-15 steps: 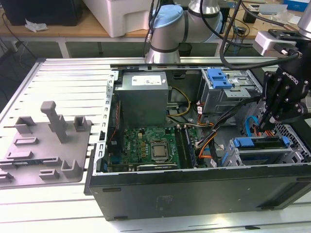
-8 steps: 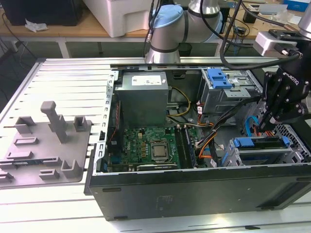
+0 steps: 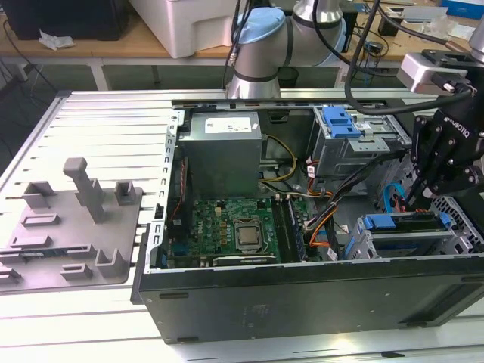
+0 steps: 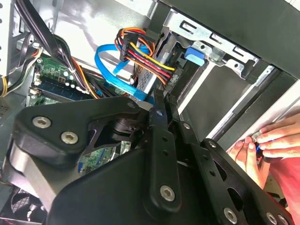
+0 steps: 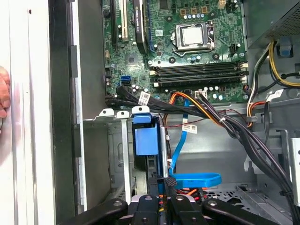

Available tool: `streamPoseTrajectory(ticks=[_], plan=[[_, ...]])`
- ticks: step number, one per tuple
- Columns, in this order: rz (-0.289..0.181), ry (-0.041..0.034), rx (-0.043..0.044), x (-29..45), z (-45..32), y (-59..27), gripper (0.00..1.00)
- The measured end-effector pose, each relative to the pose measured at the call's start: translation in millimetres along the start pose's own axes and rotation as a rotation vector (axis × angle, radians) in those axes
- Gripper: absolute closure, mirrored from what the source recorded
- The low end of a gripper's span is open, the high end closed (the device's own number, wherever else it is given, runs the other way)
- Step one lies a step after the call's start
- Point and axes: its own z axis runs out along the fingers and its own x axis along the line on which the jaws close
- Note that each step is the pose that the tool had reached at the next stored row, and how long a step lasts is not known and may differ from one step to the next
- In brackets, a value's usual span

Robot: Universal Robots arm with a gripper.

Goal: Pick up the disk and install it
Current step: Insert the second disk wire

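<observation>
The open computer case is lying on its side on the slatted table, with the grey power-supply box sitting at 12 o'clock of the motherboard in the exterior view. The drive cage is occupying the corner at 4 o'clock of the motherboard, and the disk is resting edge-up in that cage. Its blue carrier frame is showing in the first wrist view. The gripper is hanging directly over the disk at the cage, at 3 o'clock of the motherboard. In the first wrist view the gripper is meeting the near edge of the carrier, but whether it is clamping the disk or merely bearing against it cannot be told. A blue data cable is looping just beside the cage, and a person's hand is holding a small thing beyond the case. The disk is judged to be rigid, fairly dense and sensitive to shock, with smooth metal faces. The plastic carrier rails are offering the safer hold, taken across the narrow thickness and kept square to the slot so that the frame is not binding.
</observation>
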Motion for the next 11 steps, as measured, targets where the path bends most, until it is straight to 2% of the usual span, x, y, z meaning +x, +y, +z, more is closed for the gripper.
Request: streamPoseTrajectory(ticks=[11], plan=[[0.0, -0.0003, 0.0, -0.2, 2.5, -1.8, 0.84]])
